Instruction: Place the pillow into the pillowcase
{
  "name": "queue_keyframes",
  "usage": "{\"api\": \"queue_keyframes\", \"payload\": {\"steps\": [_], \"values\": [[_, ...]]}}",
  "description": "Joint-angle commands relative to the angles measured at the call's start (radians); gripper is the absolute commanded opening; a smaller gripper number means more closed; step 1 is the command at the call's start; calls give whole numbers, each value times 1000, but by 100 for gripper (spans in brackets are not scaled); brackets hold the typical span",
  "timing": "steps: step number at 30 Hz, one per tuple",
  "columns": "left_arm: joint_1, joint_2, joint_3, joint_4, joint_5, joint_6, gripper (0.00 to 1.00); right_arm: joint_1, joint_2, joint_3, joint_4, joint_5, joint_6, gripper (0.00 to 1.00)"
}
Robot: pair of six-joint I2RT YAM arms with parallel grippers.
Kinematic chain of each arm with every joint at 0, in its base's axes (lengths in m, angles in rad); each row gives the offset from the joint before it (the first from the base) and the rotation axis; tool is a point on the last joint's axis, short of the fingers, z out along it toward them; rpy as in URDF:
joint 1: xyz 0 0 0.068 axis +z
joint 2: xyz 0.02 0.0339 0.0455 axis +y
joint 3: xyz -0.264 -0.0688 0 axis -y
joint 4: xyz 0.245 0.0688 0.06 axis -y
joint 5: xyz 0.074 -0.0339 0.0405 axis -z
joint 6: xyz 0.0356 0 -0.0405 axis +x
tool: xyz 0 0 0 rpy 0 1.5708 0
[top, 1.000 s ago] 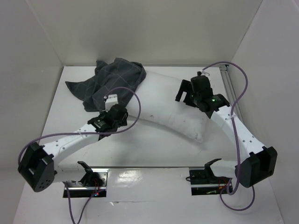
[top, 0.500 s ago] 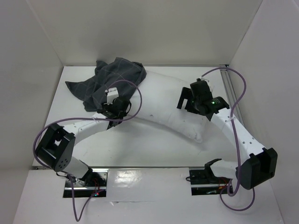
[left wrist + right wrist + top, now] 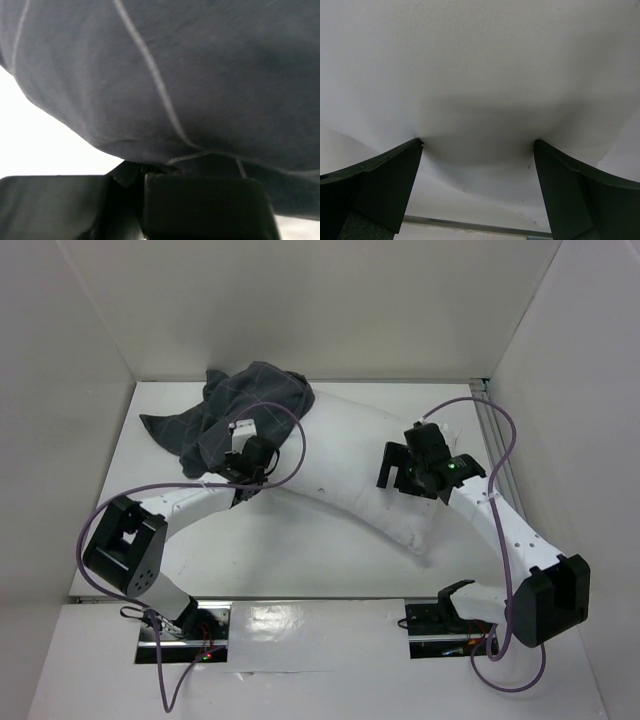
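A white tabletop [image 3: 300,550] fills a booth of plain white walls, the two arm bases at its near edge

The pillow [image 3: 350,455] is the biggest thing on it, a white cushion lying in a shallow curve from the far centre down toward the near right. Its far left end is partly covered by the pillowcase [image 3: 235,405], which sits bunched in dark folds at the far left, one flap spread flat toward the left wall

The right arm [image 3: 500,525] reaches in from the near right to the pillow's right half. Its jaws are spread wide and set against the white cloth: in the right wrist view the pillow [image 3: 480,65] bulges between the two dark fingers [image 3: 375,185]

The left arm [image 3: 180,505] bends from the near left to the near edge of the pillowcase, beside the pillow. Its jaws are pressed together, pinching a fold of the cloth; in the left wrist view the pillowcase [image 3: 200,75] fills the frame and tucks in at the tips

A purple cable [image 3: 290,440] loops over each wrist
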Motion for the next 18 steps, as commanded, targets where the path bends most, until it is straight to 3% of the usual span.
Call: {"api": "queue_keyframes", "payload": {"steps": [1, 3, 4, 6, 8, 12, 18], "values": [[-23, -44, 80, 18, 132, 67, 0, -1, 4, -38, 37, -126, -15, 100], [-56, -44, 113, 18, 213, 78, 0, -1, 14, -59, 120, -214, -6, 94], [-94, -33, 158, 18, 314, 96, 0, -1, 24, -59, 160, -239, 12, 69], [-143, -17, 210, -8, 396, 84, 0, -1, 49, -36, 258, -273, 46, 29], [-219, -1, 282, -8, 509, 84, 0, -1, 82, 0, 292, -262, 76, 0], [-293, 43, 412, -28, 616, 93, 0, -1, 102, 79, 344, -262, 86, 0], [-223, 103, 576, -92, 712, 128, 0, -1, 113, 76, 367, -253, 84, 0]]}}
